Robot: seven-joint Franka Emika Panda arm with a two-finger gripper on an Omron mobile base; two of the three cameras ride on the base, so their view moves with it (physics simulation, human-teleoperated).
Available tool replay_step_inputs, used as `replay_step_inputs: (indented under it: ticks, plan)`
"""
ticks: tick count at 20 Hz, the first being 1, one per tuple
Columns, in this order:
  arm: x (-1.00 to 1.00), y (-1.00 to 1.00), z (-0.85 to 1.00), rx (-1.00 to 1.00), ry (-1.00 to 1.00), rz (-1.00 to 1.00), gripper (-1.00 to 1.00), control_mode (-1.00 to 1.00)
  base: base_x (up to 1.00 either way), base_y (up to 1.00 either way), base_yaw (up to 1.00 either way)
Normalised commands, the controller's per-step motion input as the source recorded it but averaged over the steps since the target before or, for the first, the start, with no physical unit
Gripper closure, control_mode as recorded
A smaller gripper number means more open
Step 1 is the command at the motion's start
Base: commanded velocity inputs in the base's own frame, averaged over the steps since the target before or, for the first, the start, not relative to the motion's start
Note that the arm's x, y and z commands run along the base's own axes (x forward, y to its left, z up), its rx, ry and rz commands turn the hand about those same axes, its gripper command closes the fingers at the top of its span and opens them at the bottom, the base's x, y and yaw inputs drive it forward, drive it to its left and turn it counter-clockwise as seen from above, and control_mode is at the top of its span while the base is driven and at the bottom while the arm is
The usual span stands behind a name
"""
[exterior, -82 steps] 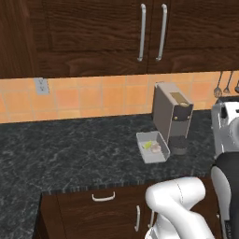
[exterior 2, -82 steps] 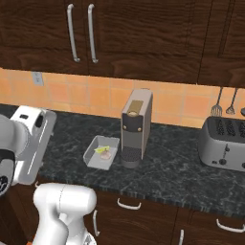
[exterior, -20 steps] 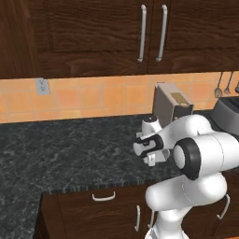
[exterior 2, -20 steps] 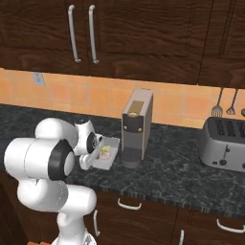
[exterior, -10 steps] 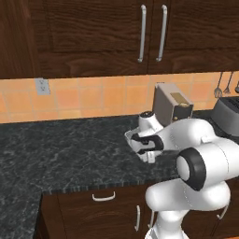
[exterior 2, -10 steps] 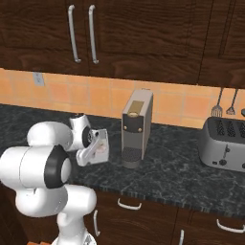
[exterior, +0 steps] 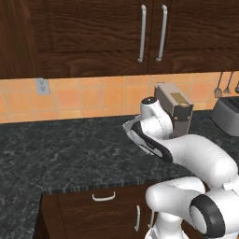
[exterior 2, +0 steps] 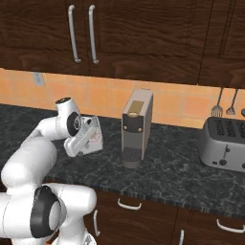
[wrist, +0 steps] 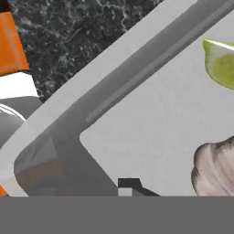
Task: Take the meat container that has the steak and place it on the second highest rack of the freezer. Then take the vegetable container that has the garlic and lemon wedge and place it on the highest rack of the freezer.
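Vegetable container off the bench, tilted, at the hand.

You see the hand point(exterior 2: 85, 139) at the vegetable container point(exterior 2: 92, 135), which sits tilted above the dark stone bench point(exterior 2: 167, 165), just left of the coffee machine point(exterior 2: 136, 127). The left base view shows its grey rim point(exterior: 132, 130) at the wrist, to the left of the machine. In the hand view the tray's sloped wall point(wrist: 137, 73) runs diagonally, with the lemon wedge point(wrist: 221, 61) and garlic point(wrist: 215, 168) lying inside. The hand is clenched on it. A toaster point(exterior 2: 225, 143) stands well to the right.
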Motion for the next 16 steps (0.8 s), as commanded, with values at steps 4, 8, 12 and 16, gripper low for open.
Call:
replay_step_inputs:
  ticks: [4, 8, 12, 16]
  plan:
    - [-0.8, 0.01, 1.0, 0.0, 0.11, -0.13, 1.0, -1.0, 0.0, 0.0, 0.0]
    - [-0.76, 0.19, 1.0, 0.0, 0.1, -0.25, 1.0, -1.0, 0.0, 0.0, 0.0]
    - [-0.79, 0.29, 0.79, 0.0, 0.08, -0.41, 1.0, -1.0, 0.0, 0.0, 0.0]
    - [-0.96, 0.29, 0.26, 0.0, -0.04, -0.55, 1.0, -1.0, 0.0, 0.0, 0.0]
